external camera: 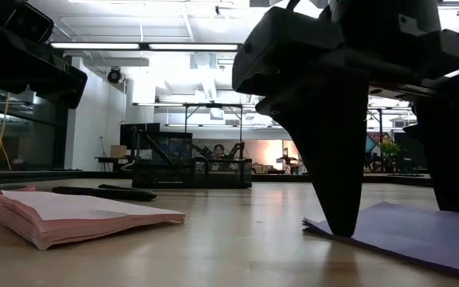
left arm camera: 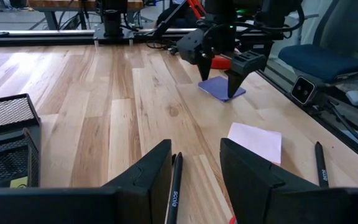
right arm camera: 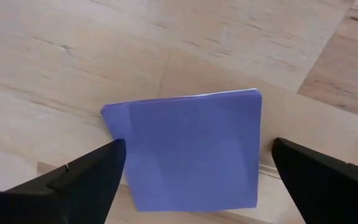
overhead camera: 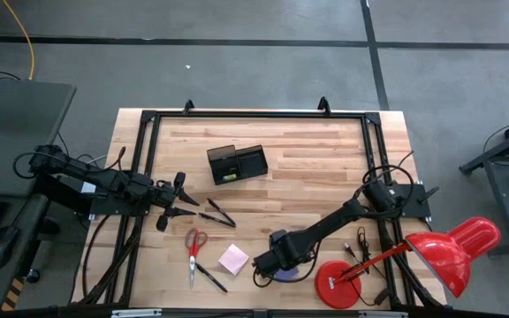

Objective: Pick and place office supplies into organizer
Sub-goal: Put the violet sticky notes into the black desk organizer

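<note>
Right claw (right arm camera: 194,171) nearest, fingers apart, straddling purple pad (right arm camera: 191,146) flat on surface (overhead camera: 325,168). Grasp step in hand; next, close on pad edges. Left claw (overhead camera: 173,201) apart over pens (overhead camera: 219,214). Organizer (overhead camera: 237,163) farthest.

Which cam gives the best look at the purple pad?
Right wrist view: the purple pad fills the frame between the open right gripper fingers. Left wrist view shows it small and distant, low view only an edge-on slice, high view mostly hidden under the gripper.
</note>
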Robot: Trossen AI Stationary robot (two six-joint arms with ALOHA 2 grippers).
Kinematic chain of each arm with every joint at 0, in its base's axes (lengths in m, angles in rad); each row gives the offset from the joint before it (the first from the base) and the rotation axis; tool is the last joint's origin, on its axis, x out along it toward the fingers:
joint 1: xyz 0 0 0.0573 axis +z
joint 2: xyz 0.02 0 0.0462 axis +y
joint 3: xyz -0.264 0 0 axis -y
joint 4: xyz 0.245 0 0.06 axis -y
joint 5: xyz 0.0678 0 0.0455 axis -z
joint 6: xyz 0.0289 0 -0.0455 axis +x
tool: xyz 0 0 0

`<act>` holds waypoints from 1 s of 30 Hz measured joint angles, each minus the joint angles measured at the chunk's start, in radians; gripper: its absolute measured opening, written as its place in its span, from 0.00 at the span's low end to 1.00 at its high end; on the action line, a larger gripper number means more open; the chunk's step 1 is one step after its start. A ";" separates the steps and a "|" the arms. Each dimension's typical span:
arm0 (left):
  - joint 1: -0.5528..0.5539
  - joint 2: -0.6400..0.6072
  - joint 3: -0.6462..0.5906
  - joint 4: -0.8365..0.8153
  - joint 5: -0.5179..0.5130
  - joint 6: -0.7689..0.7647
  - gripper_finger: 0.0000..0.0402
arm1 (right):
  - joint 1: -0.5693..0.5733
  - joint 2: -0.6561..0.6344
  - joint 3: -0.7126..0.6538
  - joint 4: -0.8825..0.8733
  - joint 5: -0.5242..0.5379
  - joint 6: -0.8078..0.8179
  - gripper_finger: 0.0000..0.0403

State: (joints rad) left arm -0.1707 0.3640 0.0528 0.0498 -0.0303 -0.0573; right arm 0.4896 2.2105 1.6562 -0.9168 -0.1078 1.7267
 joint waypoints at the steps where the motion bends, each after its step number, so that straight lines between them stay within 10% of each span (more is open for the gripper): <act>1: 0.000 0.000 0.000 0.000 0.000 0.000 0.30 | 0.000 0.001 0.000 -0.001 0.006 0.002 0.99; 30: 0.000 0.000 0.000 0.000 0.000 0.000 0.30 | -0.042 0.034 -0.002 0.041 -0.019 0.111 0.74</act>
State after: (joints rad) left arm -0.1706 0.3640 0.0528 0.0498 -0.0303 -0.0572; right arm 0.4475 2.2440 1.6547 -0.8762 -0.1270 1.8376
